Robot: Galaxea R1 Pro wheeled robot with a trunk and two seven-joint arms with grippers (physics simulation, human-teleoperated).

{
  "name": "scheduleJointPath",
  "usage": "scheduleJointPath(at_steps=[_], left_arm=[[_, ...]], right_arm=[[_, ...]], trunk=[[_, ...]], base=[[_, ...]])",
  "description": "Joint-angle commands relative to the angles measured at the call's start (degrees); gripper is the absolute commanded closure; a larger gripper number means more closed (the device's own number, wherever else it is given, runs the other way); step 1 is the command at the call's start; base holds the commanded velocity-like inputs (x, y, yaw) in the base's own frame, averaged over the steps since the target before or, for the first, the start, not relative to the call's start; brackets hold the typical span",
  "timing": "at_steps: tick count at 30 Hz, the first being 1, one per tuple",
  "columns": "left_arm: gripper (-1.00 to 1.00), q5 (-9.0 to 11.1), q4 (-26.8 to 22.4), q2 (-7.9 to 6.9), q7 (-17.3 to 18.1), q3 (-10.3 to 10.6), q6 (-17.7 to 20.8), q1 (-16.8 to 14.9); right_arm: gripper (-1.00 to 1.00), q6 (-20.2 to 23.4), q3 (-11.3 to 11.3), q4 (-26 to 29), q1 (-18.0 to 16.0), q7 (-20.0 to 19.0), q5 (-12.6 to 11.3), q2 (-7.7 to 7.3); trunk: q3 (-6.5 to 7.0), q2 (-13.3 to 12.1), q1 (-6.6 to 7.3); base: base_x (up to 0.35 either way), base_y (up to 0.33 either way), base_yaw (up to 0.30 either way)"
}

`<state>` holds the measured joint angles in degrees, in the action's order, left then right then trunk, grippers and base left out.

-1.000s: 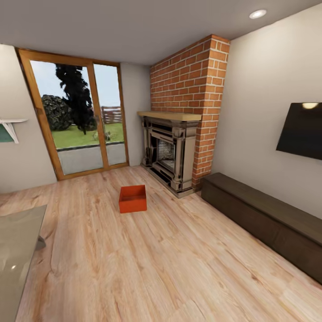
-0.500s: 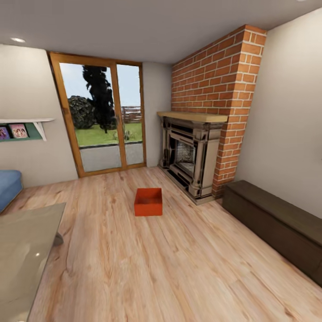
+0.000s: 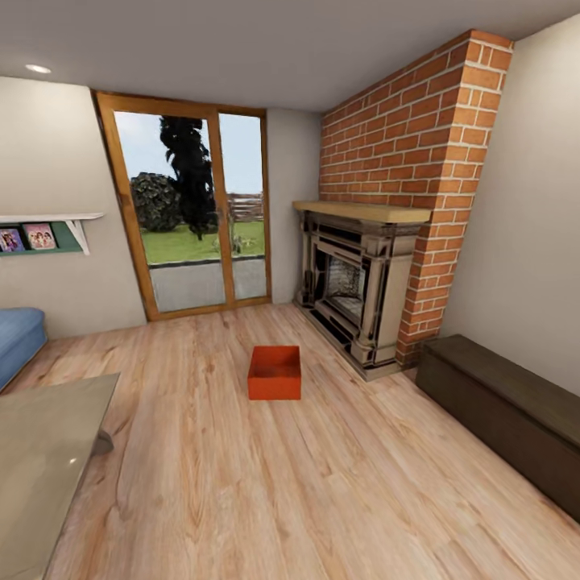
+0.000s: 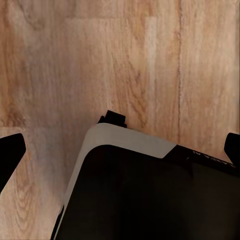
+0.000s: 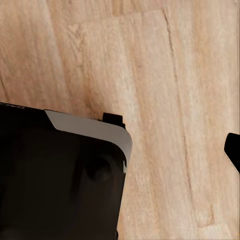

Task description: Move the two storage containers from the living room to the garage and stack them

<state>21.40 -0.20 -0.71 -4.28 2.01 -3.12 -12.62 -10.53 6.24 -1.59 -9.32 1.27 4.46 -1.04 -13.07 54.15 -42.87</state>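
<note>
Straight ahead on the living room's wood floor (image 3: 242, 475) sat one storage container (image 3: 275, 373), squarely centred, well away, favouring neither arm. Both wrist views looked down at planks; whether either end effector was released or clenched, I couldn't tell.

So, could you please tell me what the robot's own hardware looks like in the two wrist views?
In both, the fingertips are plain black: two sit at the side edges of the left view, just one at the right edge of the right view. Below each camera lies a large glossy black body with a pale grey rounded rim over light wood planks. No cables show.
</note>
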Motion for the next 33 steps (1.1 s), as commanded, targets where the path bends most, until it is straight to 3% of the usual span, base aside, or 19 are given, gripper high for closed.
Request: scheduleJointPath(at_steps=[1, 13, 26, 33], left_arm=[[-1.0, 0.3, 0.02, 0.01, -0.12, 0.24, -0.14, -0.04], [-1.0, 0.3, 0.02, -0.07, -0.12, 0.2, -0.13, -0.04], [-1.0, 0.31, 0.02, 0.01, -0.12, 0.23, -0.03, -0.04], [-1.0, 0.3, 0.02, -0.08, -0.12, 0.19, 0.46, -0.04]], right_arm=[[-1.0, -0.28, 0.19, -0.17, -0.08, 0.13, 0.46, -0.01], [-1.0, -0.28, 0.18, -0.17, -0.08, 0.13, 0.55, -0.02], [-1.0, -0.28, 0.18, -0.17, -0.08, 0.13, 0.55, -0.02], [-1.0, -0.25, 0.25, -0.17, -0.08, 0.1, 0.6, -0.02]], trunk=[[-0.07, 0.05, -0.04], [-0.07, 0.05, -0.04], [-0.07, 0.05, -0.04], [-0.07, 0.05, -0.04]], base=[[0.324, 0.0, 0.001], [0.324, 0.001, 0.0], [0.301, 0.197, 0.0], [0.318, 0.038, 0.0]])
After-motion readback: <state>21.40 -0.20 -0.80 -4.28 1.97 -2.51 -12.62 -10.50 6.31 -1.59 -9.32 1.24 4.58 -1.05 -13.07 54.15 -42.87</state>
